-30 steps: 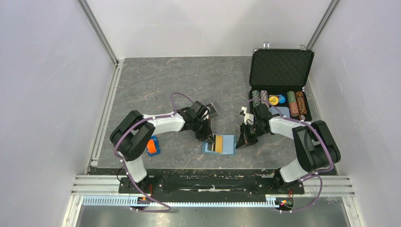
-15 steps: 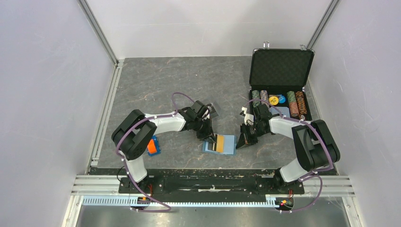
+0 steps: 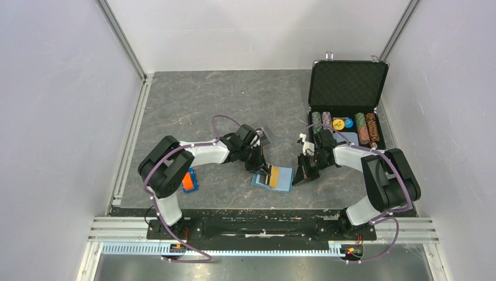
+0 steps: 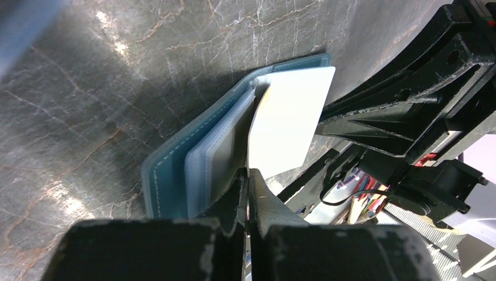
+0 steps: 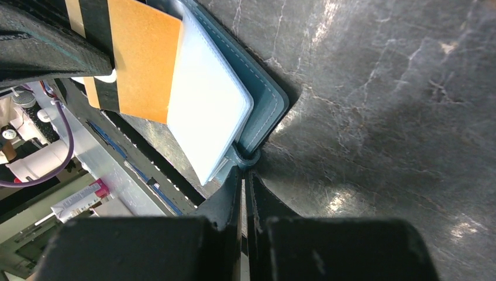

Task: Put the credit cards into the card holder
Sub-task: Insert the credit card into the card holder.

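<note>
Poking into the open card holder (image 3: 284, 179) on the table (image 3: 205, 105), one orange credit card (image 4: 289, 123) sits pinched in the left gripper (image 4: 248, 187), not yet seated. The right gripper (image 5: 243, 181), closed tight, presses at the holder's snap tab (image 5: 246, 158).

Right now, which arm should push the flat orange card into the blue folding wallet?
Left. The left gripper pinches the thin orange card at the open teal folding wallet; the right gripper only holds its tab.
</note>
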`<state>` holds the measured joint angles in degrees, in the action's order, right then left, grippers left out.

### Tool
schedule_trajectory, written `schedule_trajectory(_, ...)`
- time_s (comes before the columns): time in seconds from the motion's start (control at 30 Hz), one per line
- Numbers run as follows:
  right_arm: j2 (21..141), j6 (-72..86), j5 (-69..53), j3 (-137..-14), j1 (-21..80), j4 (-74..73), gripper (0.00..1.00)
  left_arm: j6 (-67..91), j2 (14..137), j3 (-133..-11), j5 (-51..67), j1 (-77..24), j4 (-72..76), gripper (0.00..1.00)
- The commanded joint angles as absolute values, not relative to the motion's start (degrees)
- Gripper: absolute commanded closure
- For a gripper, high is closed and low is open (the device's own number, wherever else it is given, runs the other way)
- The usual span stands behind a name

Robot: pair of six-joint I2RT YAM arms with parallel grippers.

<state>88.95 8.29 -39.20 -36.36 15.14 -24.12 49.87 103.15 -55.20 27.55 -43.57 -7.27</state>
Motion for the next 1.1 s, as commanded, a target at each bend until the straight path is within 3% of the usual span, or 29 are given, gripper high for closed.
schedule_trajectory(0.0,90.35,6.81,-36.74,-34.38,15.91,-22.61,1.0,52.86,104.92,-53.47,27.79,-45.1,-1.57,0.98)
schedule_trajectory(0.9,92.18,7.72,-34.98,-34.45,15.93,-22.07,1.0,46.88,108.76,-58.65,26.3,-48.5,-12.37,0.97)
schedule_trajectory(0.97,92.28,7.88,-34.92,-34.84,15.91,-22.1,1.0,45.29,108.88,-60.24,25.44,-48.91,-14.8,0.89)
schedule_trajectory(1.07,92.18,7.91,-34.95,-35.15,15.91,-22.11,1.0,42.22,109.26,-62.73,23.92,-49.46,-19.14,0.68)
